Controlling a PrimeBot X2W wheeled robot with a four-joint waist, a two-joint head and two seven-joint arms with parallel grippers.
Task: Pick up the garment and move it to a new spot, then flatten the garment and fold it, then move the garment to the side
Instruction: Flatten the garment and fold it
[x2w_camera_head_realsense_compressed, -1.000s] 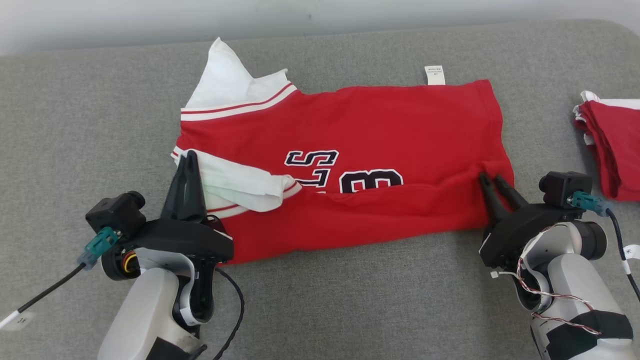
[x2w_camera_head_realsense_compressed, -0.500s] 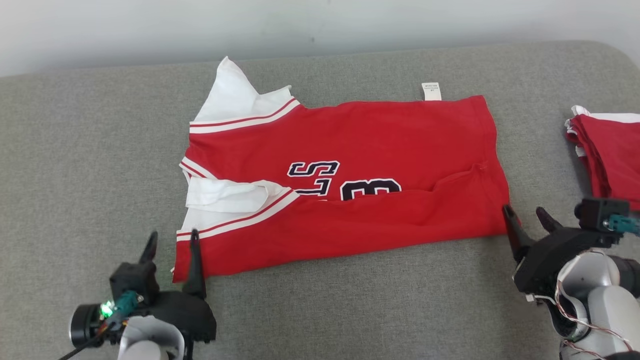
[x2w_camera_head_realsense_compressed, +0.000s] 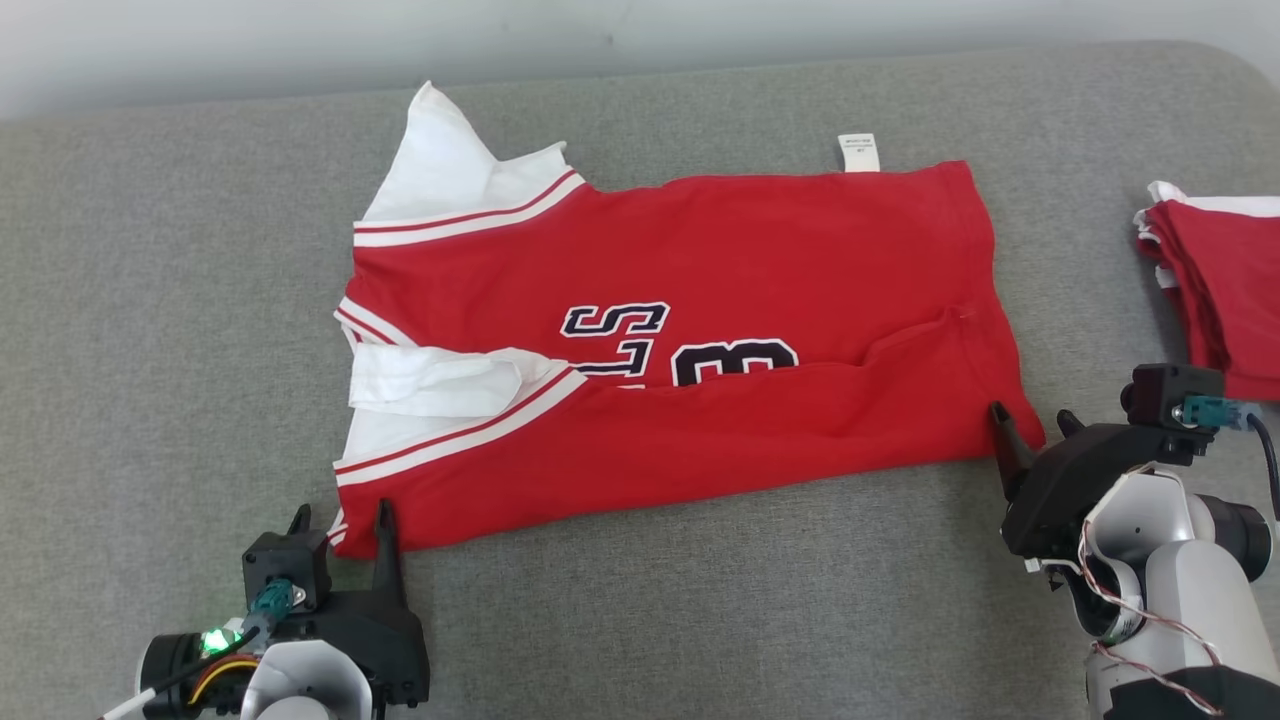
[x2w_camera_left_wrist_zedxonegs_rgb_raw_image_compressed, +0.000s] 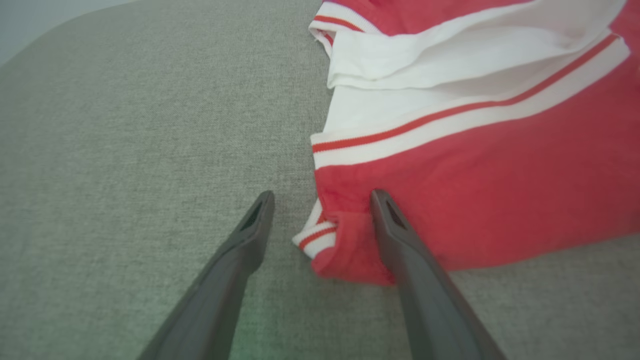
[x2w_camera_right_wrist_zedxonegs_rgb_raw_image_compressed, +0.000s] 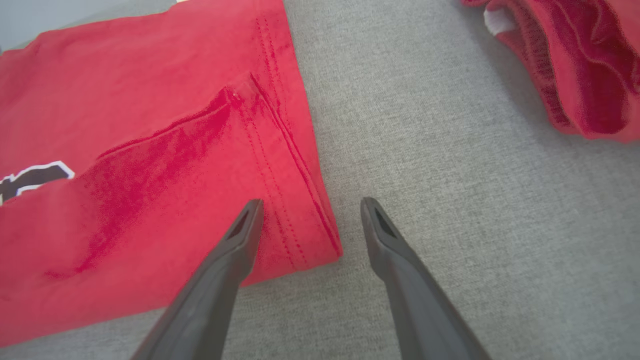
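The garment (x2w_camera_head_realsense_compressed: 700, 330) is a red jersey with white striped sleeves and dark lettering, lying across the grey cushion with its near long edge folded up over the body. My left gripper (x2w_camera_head_realsense_compressed: 340, 520) stands open at the jersey's near left corner (x2w_camera_left_wrist_zedxonegs_rgb_raw_image_compressed: 345, 245), which lies between its fingers. My right gripper (x2w_camera_head_realsense_compressed: 1030, 425) stands open at the near right hem corner (x2w_camera_right_wrist_zedxonegs_rgb_raw_image_compressed: 310, 240), one finger over the cloth and one over bare cushion. Neither gripper holds anything.
A stack of folded red and white garments (x2w_camera_head_realsense_compressed: 1215, 290) sits at the right edge, also visible in the right wrist view (x2w_camera_right_wrist_zedxonegs_rgb_raw_image_compressed: 575, 65). The grey cushion (x2w_camera_head_realsense_compressed: 180, 300) spreads wide on the left, with a pale wall beyond its far edge.
Both grippers let go of the folded-over edge and opened, then drew back toward me to the jersey's near corners. The near edge now lies folded over the body. The head camera shifted slightly.
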